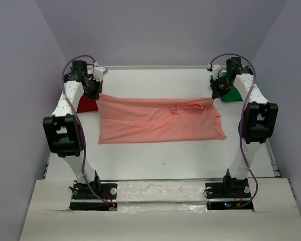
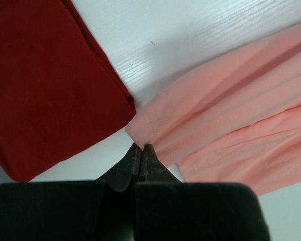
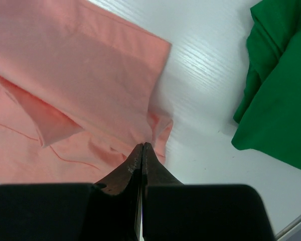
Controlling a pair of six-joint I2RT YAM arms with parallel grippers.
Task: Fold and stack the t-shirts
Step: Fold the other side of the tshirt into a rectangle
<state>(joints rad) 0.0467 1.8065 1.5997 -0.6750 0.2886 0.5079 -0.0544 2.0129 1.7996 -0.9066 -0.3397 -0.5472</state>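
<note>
Two far corners of the salmon-pink shirt [image 1: 155, 123] meet my left gripper [image 2: 141, 149] and right gripper [image 3: 142, 146] — both closed, pinch unconfirmed; long axis spans them.

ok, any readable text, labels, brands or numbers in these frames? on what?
None readable in any view.
pink shirt: plain, no print or tag showing.
red shirt: plain.
green shirt: plain.
arms: no legible markings.

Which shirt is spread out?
The pink shirt, mid-table; the red shirt and green shirt sit bundled at the far corners.
</note>
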